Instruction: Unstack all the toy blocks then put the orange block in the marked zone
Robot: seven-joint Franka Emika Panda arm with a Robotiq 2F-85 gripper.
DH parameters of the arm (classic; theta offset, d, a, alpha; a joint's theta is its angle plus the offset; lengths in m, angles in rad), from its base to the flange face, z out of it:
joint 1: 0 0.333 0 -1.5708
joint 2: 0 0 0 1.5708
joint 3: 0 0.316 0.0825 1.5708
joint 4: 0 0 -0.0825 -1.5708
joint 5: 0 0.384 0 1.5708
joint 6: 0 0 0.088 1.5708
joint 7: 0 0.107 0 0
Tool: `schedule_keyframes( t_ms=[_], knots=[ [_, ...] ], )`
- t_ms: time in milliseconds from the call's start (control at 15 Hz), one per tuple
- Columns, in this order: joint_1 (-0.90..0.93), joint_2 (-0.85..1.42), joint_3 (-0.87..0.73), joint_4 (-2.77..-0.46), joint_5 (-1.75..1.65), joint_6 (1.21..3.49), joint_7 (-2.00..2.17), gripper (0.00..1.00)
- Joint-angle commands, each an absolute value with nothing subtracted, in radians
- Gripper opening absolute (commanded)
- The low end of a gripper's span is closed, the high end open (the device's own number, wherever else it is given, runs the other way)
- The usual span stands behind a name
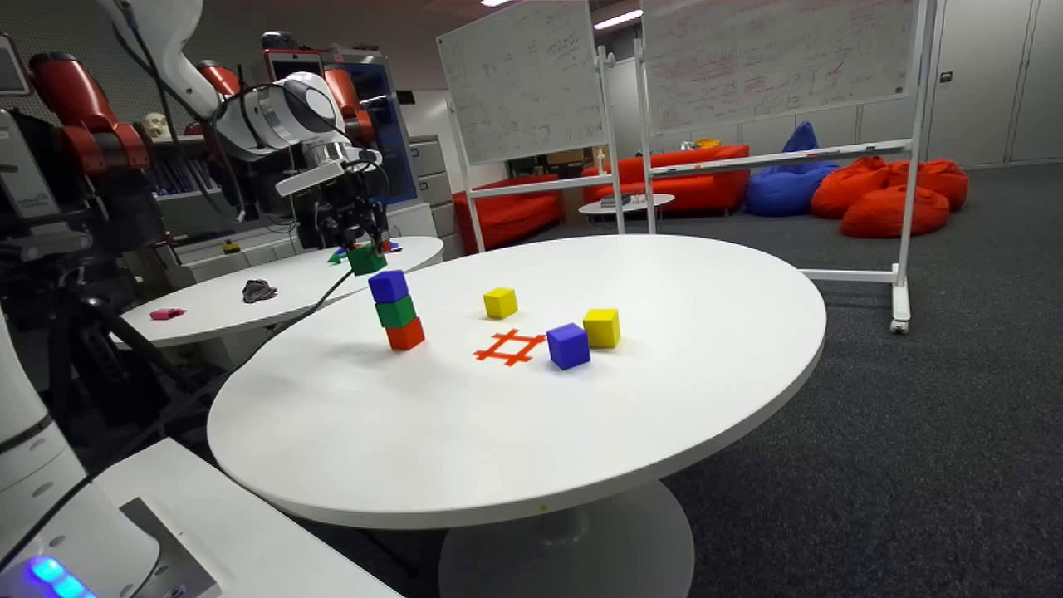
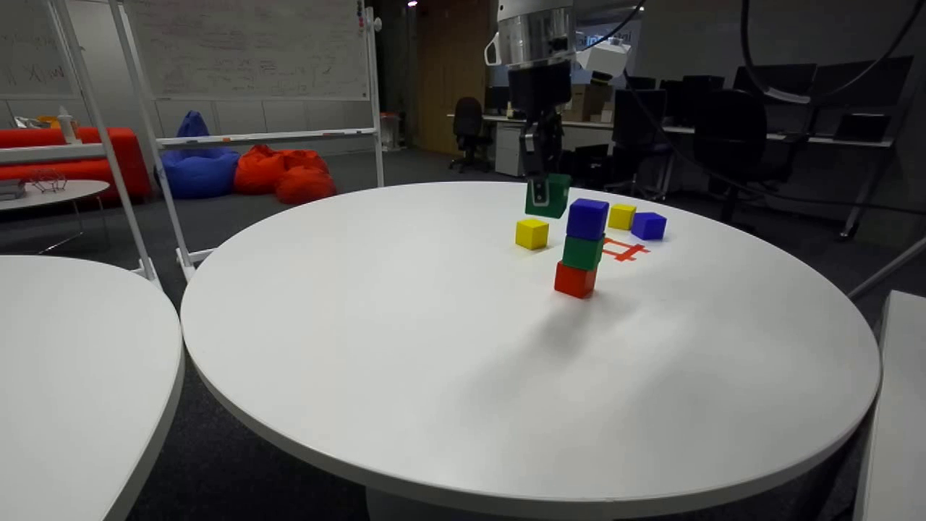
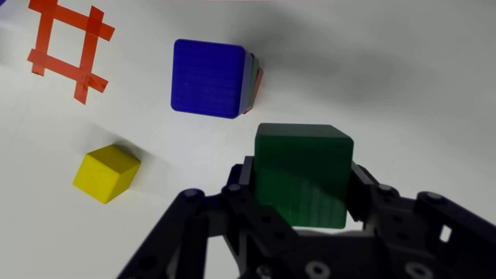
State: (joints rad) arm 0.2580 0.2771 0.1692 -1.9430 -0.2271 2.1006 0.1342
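One round table (image 2: 405, 340), three-block stack (image 2: 582, 250) on it; marked zone (image 1: 509, 347) near stack, orange block (image 2: 576, 280) at stack's bottom. My fingers (image 3: 247, 172) pinch a green block (image 3: 304, 176) aloft beside stack. Likely mid-unstacking; next wants a set-down clear of stack.

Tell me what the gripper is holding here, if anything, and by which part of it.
A green block, held by two opposite side faces, which sit between the jaws of the gripper.
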Motion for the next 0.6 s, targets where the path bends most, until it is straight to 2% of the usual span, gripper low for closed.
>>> schedule_keyframes(
  t_ms=[0, 533],
  knots=[
    [0.257, 0.265, 0.160, -1.914, -0.245, 2.057, 0.121, 0.31],
    [0.215, 0.223, 0.125, -1.967, -0.221, 2.085, 0.114, 0.31]
  ],
)
